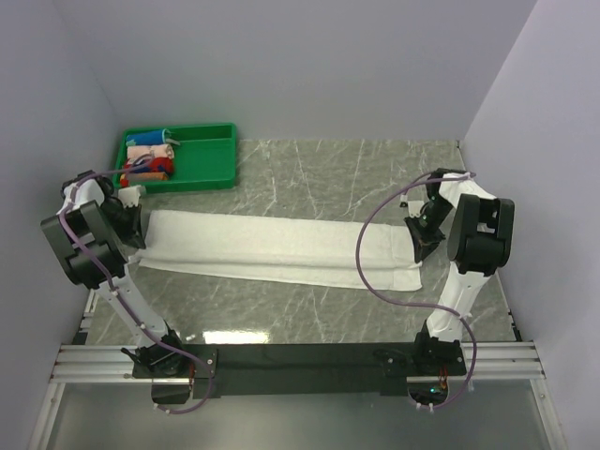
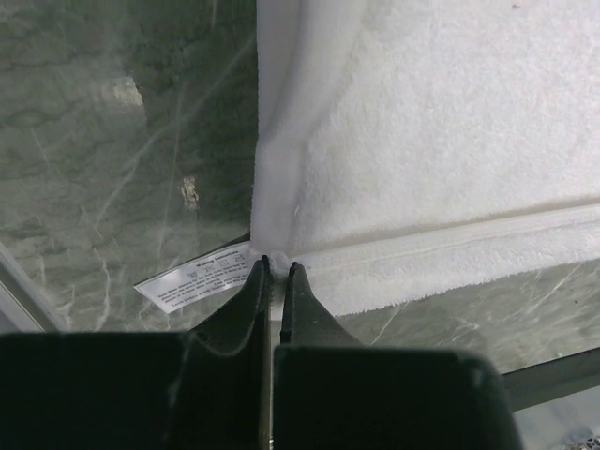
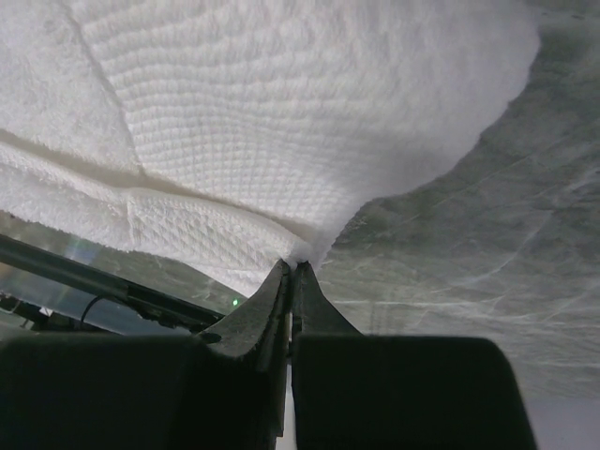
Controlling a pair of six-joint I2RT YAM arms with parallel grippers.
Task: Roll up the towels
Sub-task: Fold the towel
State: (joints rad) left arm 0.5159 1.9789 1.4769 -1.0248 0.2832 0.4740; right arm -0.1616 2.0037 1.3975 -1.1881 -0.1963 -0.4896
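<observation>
A long white terry towel (image 1: 272, 247) lies folded lengthwise across the marble table, stretched from left to right. My left gripper (image 1: 134, 234) is shut on the towel's left end; in the left wrist view the black fingertips (image 2: 265, 269) pinch a corner of the towel (image 2: 441, 141) beside its white care label (image 2: 192, 279). At the right end my right gripper (image 1: 421, 246) is shut on the towel too. The right wrist view shows its gripper (image 3: 293, 269) pinching the edge of the towel (image 3: 262, 112), which drapes slightly lifted from the pinch.
A green tray (image 1: 217, 173) at the back left holds several small rolled coloured cloths (image 1: 150, 159). Grey walls enclose the table on three sides. A purple cable (image 1: 375, 272) loops over the towel's right end. The arm bases sit on a black rail (image 1: 300, 358) at the near edge.
</observation>
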